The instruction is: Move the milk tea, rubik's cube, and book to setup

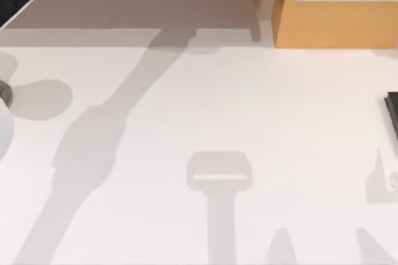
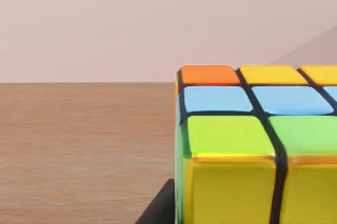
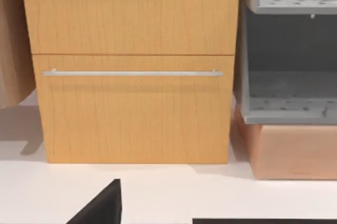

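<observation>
A white counter [image 1: 205,109] fills most of the top view, crossed by grey shadows of the two arms. At its far left edge sits part of a round pale object [image 1: 4,100] that is cut off by the frame and cannot be identified. In the left wrist view, the rubik's cube [image 2: 247,145] sits very close to the camera, with an orange sticker and yellow ones along its far row, light blue ones next, then green, and yellow on the near face, all split by black grid lines. Behind it lies a brown wood-grain surface [image 2: 79,140]. A dark sliver of the left tool [image 2: 158,208] shows just beside the cube's lower corner; whether it grips the cube cannot be told. Toward the right, a wooden drawer cabinet [image 3: 131,66] with a thin metal handle [image 3: 131,73] stands at the counter's far edge, and a grey shelf unit [image 3: 289,66] stands beside it. Dark parts of the right tool [image 3: 102,208] edge into the right wrist view; its opening cannot be told.
</observation>
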`<state>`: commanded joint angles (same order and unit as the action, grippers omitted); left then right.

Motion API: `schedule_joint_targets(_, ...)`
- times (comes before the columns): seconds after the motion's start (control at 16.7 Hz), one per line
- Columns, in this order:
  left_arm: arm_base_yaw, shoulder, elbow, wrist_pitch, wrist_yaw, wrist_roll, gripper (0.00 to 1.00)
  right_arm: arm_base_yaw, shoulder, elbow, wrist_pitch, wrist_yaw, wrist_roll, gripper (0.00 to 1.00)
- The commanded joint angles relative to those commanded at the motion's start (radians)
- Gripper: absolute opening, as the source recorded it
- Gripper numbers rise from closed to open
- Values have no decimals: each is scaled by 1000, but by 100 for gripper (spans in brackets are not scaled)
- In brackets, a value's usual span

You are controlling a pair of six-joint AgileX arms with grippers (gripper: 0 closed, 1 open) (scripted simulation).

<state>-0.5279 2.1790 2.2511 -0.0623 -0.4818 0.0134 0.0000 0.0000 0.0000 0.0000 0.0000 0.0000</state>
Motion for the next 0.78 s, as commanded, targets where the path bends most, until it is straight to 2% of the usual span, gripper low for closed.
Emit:
schedule_joint_targets(0.72, 0, 0, 0, 0, 0, 0, 98, 0, 0, 0, 0, 0, 0, 100)
schedule_joint_targets(0.78, 0, 0, 0, 0, 0, 0, 100, 0, 0, 0, 0, 0, 0, 100)
